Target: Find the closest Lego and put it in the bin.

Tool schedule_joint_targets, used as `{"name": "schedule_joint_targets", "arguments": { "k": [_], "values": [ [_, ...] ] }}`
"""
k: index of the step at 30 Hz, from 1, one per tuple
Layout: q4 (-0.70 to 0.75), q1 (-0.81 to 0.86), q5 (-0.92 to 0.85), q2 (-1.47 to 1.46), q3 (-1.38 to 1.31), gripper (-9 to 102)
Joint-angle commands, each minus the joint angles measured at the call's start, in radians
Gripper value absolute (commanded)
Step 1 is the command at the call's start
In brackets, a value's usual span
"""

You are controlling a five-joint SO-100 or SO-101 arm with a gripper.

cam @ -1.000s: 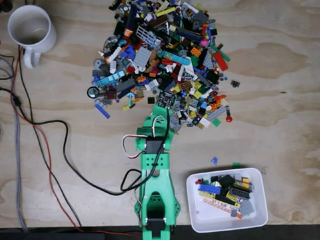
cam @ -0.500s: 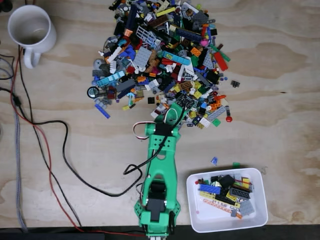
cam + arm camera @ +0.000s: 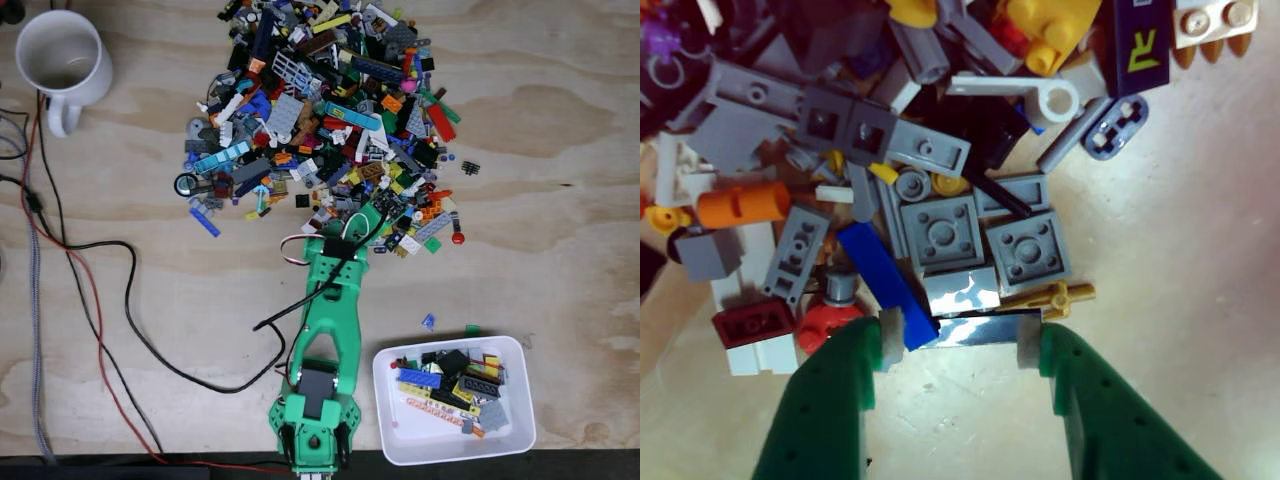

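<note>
Pile edge: Lego pile (image 3: 325, 120) fills top centre of fixed view; lower rim ends at arm tip.
Open room: bare desk (image 3: 560, 200) right of pile and between pile and bin.
Bin: bin (image 3: 392, 430) at bottom right, partly filled, beside arm base.
Arm: green arm (image 3: 325, 340) stretched from bottom edge up to pile.
Jaws: gripper (image 3: 952, 338) partly open, straddling a dark flat piece (image 3: 975, 330) at pile rim; not closed on it.
Stray: mug (image 3: 60, 60) top left, cables (image 3: 120, 300) left.

This looked like a hobbyist's home workbench rather than a lab. The surface was a bare plywood table (image 3: 560, 220) with visible grain and knots. Left of the big heap of mixed Lego (image 3: 325, 120) sat a white mug (image 3: 60, 60), and below the mug loose red, black and grey cables (image 3: 95, 300) trailed across the wood.
</note>
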Motion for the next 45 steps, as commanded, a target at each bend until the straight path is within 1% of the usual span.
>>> {"name": "schedule_joint_targets", "arguments": {
  "k": [1, 12, 22, 32, 36, 40, 43, 45],
  "values": [
    [-0.041, 0.014, 0.006, -0.008, -0.021, 18],
    [-0.081, 0.034, -0.018, -0.023, -0.009, 13],
    [-0.104, 0.035, -0.035, -0.043, 0.015, 14],
    [-0.103, 0.014, -0.020, -0.054, 0.000, 7],
    [-0.003, 0.003, 0.003, -0.048, -0.107, 5],
    [0.212, 0.008, 0.003, -0.043, -0.339, 5],
    [0.388, 0.051, -0.028, -0.017, -0.502, 6],
    [0.486, 0.107, -0.051, 0.023, -0.563, 6]
  ]
}}
